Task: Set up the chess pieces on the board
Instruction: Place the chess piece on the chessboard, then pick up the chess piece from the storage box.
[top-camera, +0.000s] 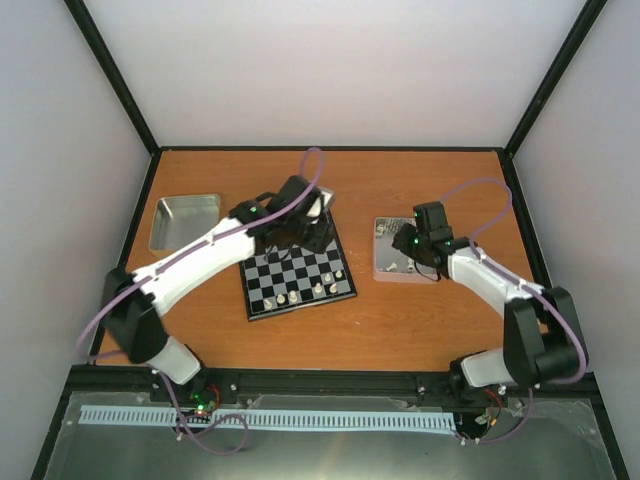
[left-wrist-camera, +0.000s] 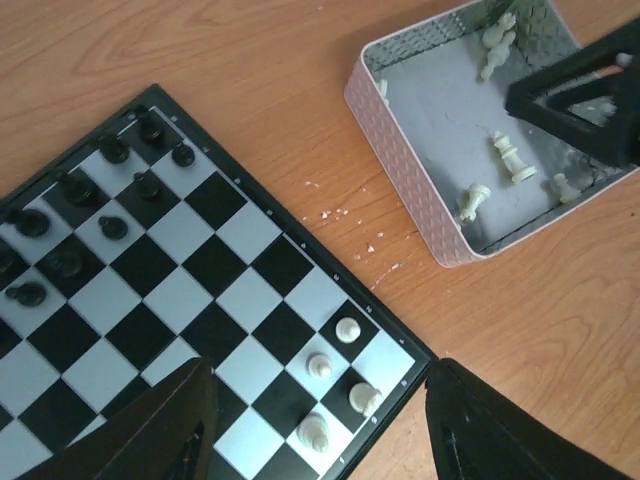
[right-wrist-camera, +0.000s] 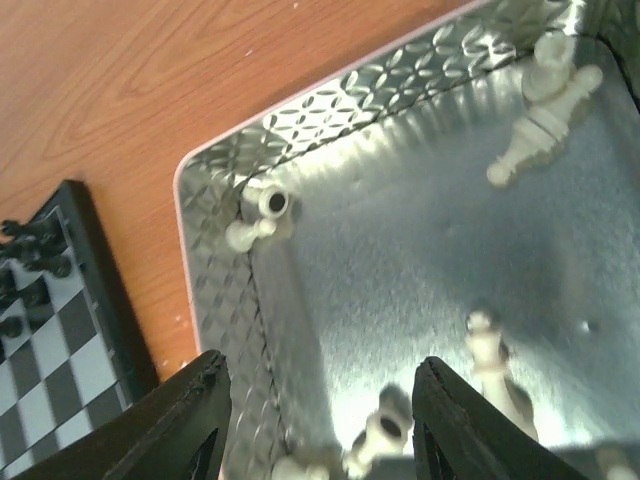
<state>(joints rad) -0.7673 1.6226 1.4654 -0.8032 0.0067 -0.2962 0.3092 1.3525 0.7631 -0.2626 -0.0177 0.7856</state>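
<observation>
Sideways in the tray (left-wrist-camera: 400, 150), several chess pieces (left-wrist-camera: 510, 160)

**Extras on the worktop (top-camera: 400, 335)**

A silver tray (top-camera: 185, 222) sits near the far left corner. A pink-walled tray (left-wrist-camera: 395, 165) lies toward the right edge. Black figures (left-wrist-camera: 113, 228) stand grouped mid-worktop, and white specks (left-wrist-camera: 340, 213) lie scattered just beside the pink-walled tray.

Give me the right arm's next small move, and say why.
Probably lower the right gripper onto the cream piece lying between its open fingers in the pink-walled tray, then close. Several white pieces lie in that tray, and only about seven stand on the board.
</observation>
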